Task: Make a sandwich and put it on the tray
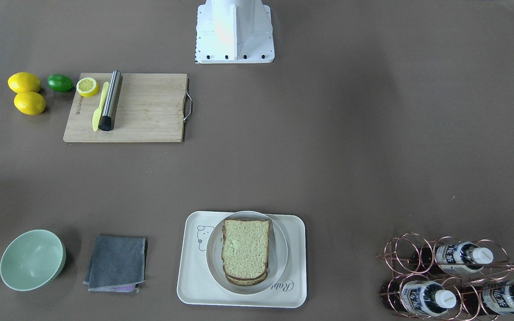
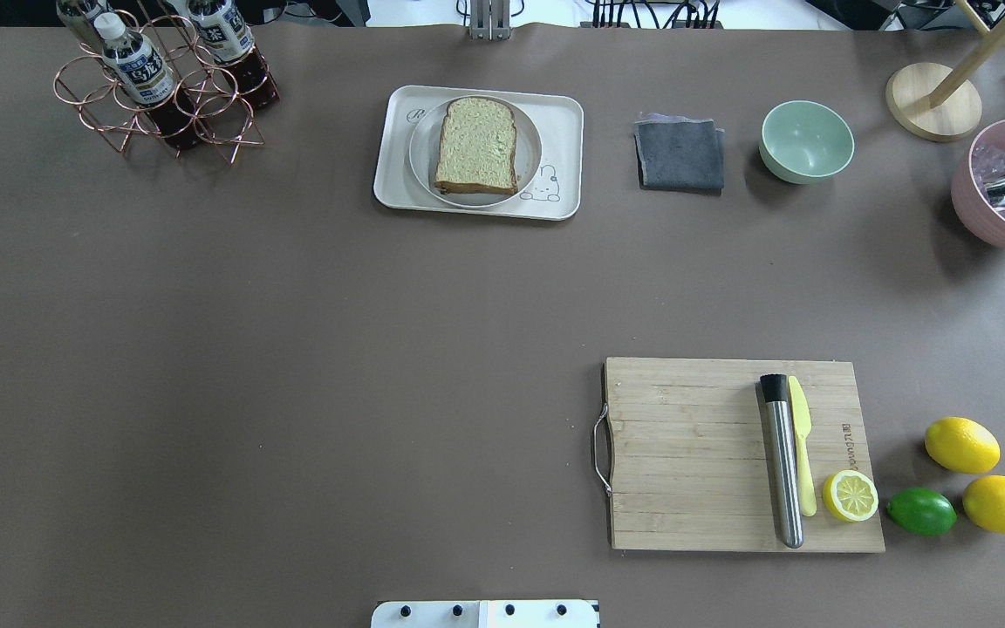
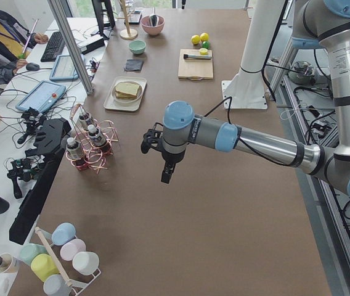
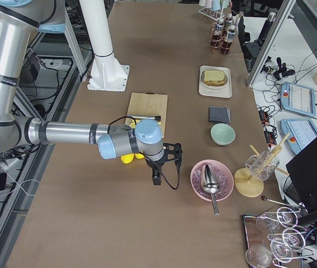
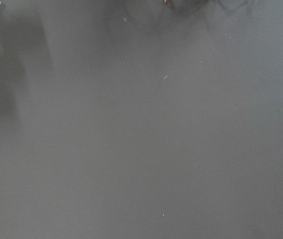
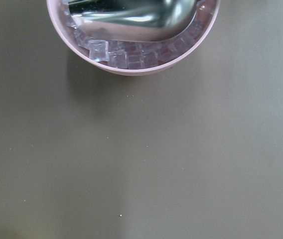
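The left gripper (image 3: 167,177) is shown only by a side camera, pointed down over the brown table (image 3: 224,234) near the copper bottle rack (image 3: 89,145). Its fingers are apart. The right gripper (image 4: 157,178) is likewise seen only from the side, pointed down just beside the pink bowl (image 4: 196,180) of ice cubes, in which a metal scoop (image 4: 209,180) is laid; it is open too. Both are held well apart from the sandwich (image 1: 245,249), which is found on the side of the table opposite the robot's base. Two bread slices are stacked there, the upper shifted slightly off the lower, on a round plate (image 1: 280,258) set on the tray (image 1: 295,290). What lies between the slices cannot be made out. Beside the tray a folded grey cloth (image 1: 116,262) and a green bowl (image 1: 31,260) are placed.
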